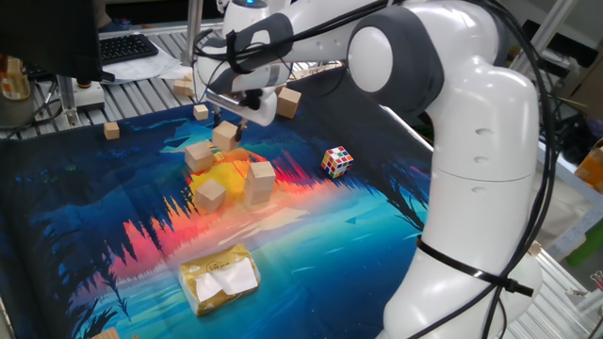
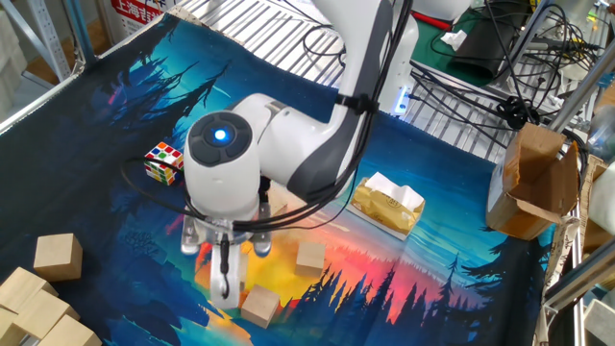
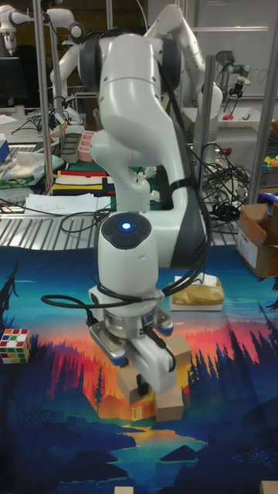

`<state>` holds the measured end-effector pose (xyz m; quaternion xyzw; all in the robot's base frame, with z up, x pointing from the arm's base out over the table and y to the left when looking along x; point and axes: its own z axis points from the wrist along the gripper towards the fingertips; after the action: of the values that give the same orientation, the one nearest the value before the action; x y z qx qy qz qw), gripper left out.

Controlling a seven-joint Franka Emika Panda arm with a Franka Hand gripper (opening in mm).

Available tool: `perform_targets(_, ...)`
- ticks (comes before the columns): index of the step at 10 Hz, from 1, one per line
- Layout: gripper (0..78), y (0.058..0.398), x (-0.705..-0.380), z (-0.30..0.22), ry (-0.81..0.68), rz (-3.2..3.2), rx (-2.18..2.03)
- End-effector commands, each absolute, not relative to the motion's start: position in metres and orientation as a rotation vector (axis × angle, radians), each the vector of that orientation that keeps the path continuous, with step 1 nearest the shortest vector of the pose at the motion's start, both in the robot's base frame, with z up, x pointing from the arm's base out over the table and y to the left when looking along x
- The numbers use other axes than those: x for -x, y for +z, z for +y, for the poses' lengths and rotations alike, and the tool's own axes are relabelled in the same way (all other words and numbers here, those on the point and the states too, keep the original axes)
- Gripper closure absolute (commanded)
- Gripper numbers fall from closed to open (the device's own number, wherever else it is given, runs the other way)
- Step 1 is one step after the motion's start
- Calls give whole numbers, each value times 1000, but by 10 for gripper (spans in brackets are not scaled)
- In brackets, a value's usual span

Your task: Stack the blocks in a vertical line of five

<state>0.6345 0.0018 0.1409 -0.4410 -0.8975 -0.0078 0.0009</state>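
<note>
My gripper [image 1: 226, 130] hangs over the far middle of the mat, shut on a light-tan block [image 1: 227, 137] that is off the surface. Just below and to its left lies a second block [image 1: 198, 155]. Two more blocks [image 1: 209, 193] [image 1: 260, 179] rest nearer on the orange patch. Another block [image 1: 287, 102] sits at the mat's far edge. In the other fixed view the gripper [image 2: 223, 286] points down and hides the held block; two blocks [image 2: 310, 257] [image 2: 259, 305] show beside it. The tall fixed view shows the gripper [image 3: 148, 380] in front of two blocks [image 3: 180, 352] [image 3: 171, 404].
A multicoloured puzzle cube [image 1: 337, 161] lies right of the blocks. A gold-and-white packet [image 1: 220, 278] sits near the front of the mat. Small tan cubes [image 1: 112, 130] [image 1: 200, 112] lie at the far left. More tan blocks [image 2: 29, 306] are piled at the mat's corner.
</note>
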Motion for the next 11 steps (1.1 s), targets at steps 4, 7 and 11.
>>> perform_targets(4, 764, 231, -577, -19, 74, -3123, 165)
perform_targets(7, 764, 236, -570, -17, 76, -3124, 125)
perform_targets(11, 764, 247, -556, -19, 75, -3120, 32)
